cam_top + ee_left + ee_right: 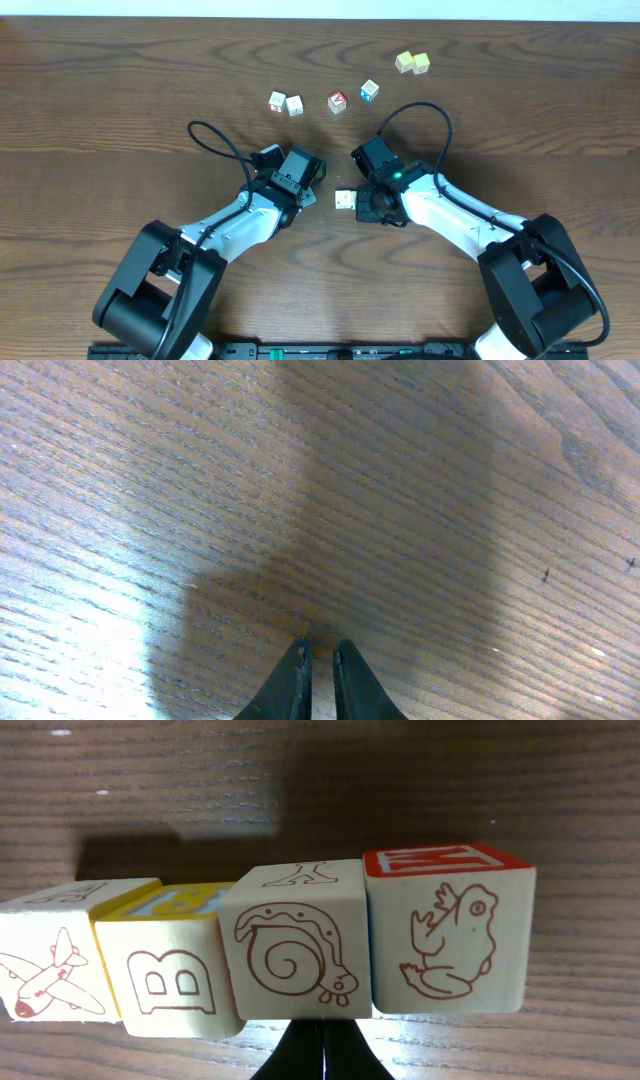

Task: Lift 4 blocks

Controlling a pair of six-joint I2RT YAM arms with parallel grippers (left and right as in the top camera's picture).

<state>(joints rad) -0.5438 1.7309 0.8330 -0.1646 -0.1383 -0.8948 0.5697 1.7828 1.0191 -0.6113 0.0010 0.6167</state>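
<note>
In the right wrist view four blocks stand face to face in one line: an airplane block (50, 965), a B block (165, 980), a snail block (295, 945) and a red-topped frog block (450, 935). My right gripper (322, 1025) is shut and empty, its tips at the snail block's near edge. Overhead shows only one white block face (345, 200), between the right gripper (366, 205) and the left gripper (312, 192), as the right gripper hides the rest of the line. In the left wrist view the left gripper (320, 650) is shut over bare wood, holding nothing.
Loose cubes lie at the back of the wooden table: two white ones with pink edges (277, 101) (294, 105), a red-faced one (337, 101), a blue-sided one (369, 91) and two pale yellow ones (404, 62) (421, 63). Black cables loop above both wrists.
</note>
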